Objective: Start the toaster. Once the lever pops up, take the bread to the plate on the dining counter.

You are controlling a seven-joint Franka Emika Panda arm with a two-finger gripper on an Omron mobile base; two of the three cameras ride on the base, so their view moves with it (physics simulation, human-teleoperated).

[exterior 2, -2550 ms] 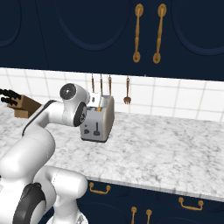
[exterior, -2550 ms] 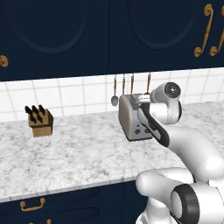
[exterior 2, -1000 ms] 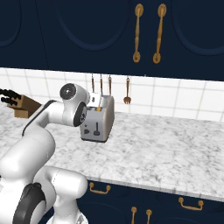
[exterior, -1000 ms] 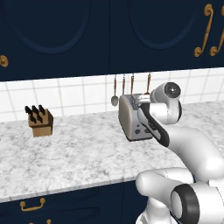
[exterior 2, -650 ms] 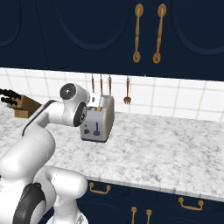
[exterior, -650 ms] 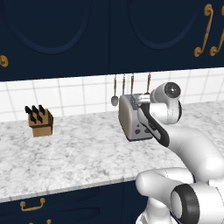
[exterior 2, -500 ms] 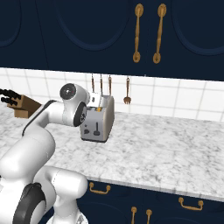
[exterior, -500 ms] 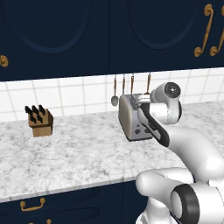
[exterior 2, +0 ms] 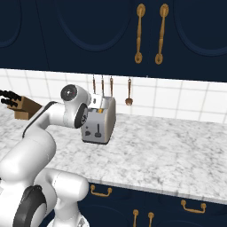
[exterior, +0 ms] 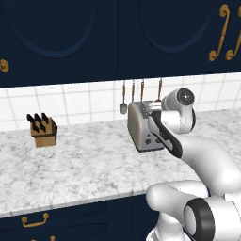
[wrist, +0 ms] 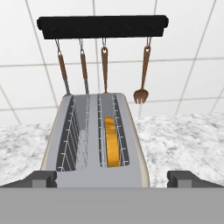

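At the far left of your table (exterior: pixel 84 164), close to the white tiled wall, you have a small wooden knife block (exterior: pixel 42 131) with dark handles sticking up, well apart from everything else. It also shows at the left edge of the right base view (exterior 2: pixel 20 105).

Moving right, the toaster (exterior: pixel 143 126) stands upright on the speckled marble, near the wall, with its dark knobs and lever on the end face that looks toward you (exterior 2: pixel 98 123). Through the hand camera you look down into its two top slots (wrist: pixel 98 140). The left slot shows bare wire guides. The right slot holds the bread (wrist: pixel 112 142), sunk low between the wires with only its tan top edge in sight.

Your hand (wrist: pixel 111 178) hangs just above the near end of the toaster, its two dark fingertips (wrist: pixel 41 178) spread wide to either side of the toaster body, so it is open and gripping nothing. In the base views the arm's wrist covers the near top of the toaster, so you cannot tell from them whether the fingers touch it.

On the wall behind the toaster, a dark rail (wrist: pixel 103 26) carries four hanging utensils; the rightmost is a brown fork (wrist: pixel 141 83).
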